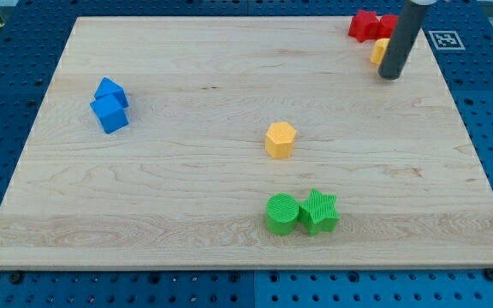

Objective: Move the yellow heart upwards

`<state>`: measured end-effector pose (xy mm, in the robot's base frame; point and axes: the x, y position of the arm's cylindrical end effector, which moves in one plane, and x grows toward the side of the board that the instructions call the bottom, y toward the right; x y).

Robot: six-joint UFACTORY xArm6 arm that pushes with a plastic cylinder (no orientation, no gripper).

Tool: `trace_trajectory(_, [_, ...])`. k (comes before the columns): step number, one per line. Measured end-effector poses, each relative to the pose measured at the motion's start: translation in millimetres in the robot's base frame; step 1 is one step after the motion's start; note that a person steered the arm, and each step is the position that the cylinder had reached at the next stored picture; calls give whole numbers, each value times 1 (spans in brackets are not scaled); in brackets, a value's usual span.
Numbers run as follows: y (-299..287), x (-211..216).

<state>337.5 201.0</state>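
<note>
The wooden board [229, 68] carries scattered blocks. The rod's tip [389, 76] sits at the view's top right, touching or just beside the partly hidden yellow heart [378, 52], below the red blocks [371, 25]; it has no jaws. That low placement suits pushing upwards. Blue blocks [109, 104], yellow hexagon [280, 139], and the touching green cylinder [282, 213] and green star [319, 210] lie well apart.
</note>
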Motion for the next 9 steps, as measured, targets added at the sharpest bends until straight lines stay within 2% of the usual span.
trace_trajectory(1, [-7,-26])
trace_trajectory(2, [16,-42])
trace_trajectory(3, [18,-34])
trace_trajectory(4, [19,1])
trace_trajectory(5, [37,11])
trace_trajectory(7, [37,12])
trace_trajectory(9, [70,12])
